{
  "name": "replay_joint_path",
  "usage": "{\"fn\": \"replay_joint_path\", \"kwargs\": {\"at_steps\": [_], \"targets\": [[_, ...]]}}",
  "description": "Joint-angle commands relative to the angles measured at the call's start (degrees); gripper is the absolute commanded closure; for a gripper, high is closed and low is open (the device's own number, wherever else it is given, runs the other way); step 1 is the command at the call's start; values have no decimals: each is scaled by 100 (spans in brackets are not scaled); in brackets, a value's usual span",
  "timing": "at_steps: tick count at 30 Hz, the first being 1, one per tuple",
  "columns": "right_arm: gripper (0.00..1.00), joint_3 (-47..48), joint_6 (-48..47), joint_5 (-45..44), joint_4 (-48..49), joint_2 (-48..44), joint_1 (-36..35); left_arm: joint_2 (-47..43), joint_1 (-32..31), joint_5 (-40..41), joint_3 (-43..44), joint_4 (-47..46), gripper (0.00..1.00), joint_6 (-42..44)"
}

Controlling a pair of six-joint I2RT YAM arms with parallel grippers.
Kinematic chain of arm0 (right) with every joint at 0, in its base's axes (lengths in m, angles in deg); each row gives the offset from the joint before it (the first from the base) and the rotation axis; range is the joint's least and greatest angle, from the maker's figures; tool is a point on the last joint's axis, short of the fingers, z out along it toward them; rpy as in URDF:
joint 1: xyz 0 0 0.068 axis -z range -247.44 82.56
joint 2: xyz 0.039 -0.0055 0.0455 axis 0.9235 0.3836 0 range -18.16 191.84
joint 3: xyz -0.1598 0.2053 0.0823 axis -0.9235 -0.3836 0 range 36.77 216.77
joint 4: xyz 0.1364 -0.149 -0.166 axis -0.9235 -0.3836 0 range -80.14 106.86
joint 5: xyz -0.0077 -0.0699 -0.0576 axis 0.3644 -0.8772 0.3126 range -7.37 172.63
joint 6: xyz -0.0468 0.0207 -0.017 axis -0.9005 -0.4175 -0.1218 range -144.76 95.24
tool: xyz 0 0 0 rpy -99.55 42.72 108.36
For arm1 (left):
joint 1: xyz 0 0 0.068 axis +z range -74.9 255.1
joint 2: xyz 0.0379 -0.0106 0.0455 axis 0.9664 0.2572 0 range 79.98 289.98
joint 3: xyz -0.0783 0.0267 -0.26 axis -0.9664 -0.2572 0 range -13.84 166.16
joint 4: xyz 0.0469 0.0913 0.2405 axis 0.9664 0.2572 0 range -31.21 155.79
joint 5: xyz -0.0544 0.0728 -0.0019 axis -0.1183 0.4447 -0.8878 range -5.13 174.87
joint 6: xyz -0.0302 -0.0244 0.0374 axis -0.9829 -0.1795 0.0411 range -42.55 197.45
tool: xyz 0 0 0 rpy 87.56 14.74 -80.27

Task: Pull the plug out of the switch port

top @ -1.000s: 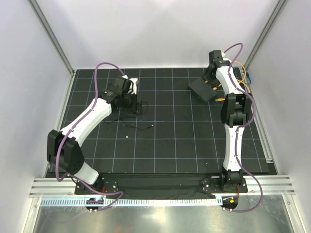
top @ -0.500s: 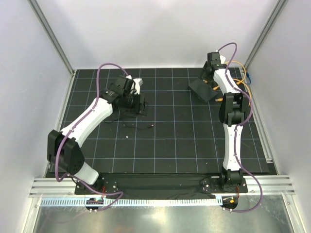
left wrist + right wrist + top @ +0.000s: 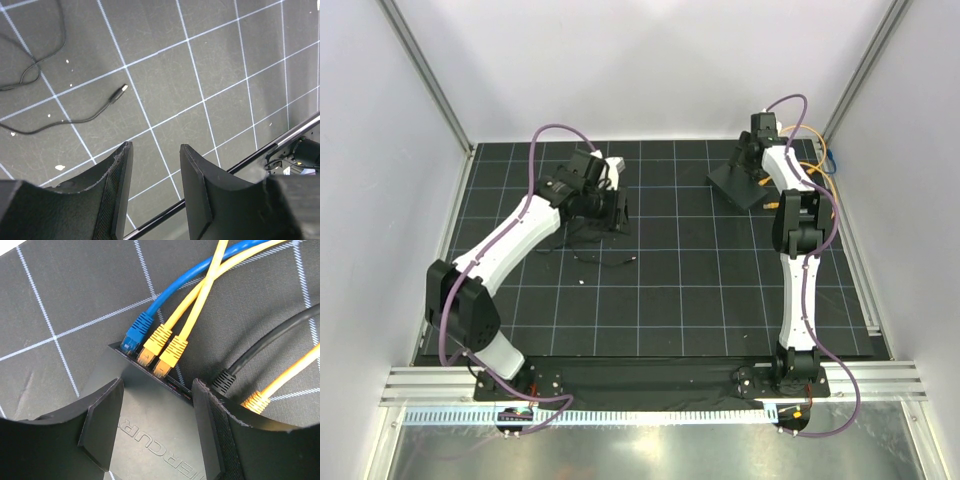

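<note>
The switch is a flat matte-black box with raised lettering; in the top view it lies at the back right. A blue plug and two yellow plugs sit side by side in ports along its far edge. A black plug and another yellow plug run behind my right finger, so their ends are hidden. My right gripper is open just above the switch top, short of the plugs, touching none; it also shows in the top view. My left gripper is open and empty.
A thin black wire with a small metal-tipped plug lies loose on the black gridded mat, also in the top view. Blue and yellow cables loop off at the right wall. My left gripper hovers left of centre.
My left gripper has moved a little right. My right gripper has shifted slightly over the switch's far end.
</note>
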Motion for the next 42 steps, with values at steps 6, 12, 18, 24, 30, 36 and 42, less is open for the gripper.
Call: {"fn": "replay_joint_path", "kwargs": {"at_steps": [6, 12, 18, 24, 30, 36, 42], "targets": [[36, -283, -212, 1050, 112, -45, 42, 302, -160, -63, 614, 61, 53, 163], [39, -951, -317, 1692, 243, -386, 25, 636, -160, -177, 982, 79, 52, 251], [39, -1031, -800, 2492, -3, -361, 16, 970, -204, -397, 1291, 61, 53, 145], [43, -1540, -1291, 2852, 15, -510, 25, 988, -300, -389, 1326, 62, 53, 154], [44, -2067, -1609, 3125, -3, -800, 25, 1049, -353, -397, 1361, 44, 53, 93], [45, -2700, -1864, 3029, -38, -1178, 25, 1365, -423, -477, 1668, -35, 53, -30], [47, -3306, -1838, 3221, 155, -1652, 33, 1743, -608, -599, 2046, -114, 53, -162]]}}
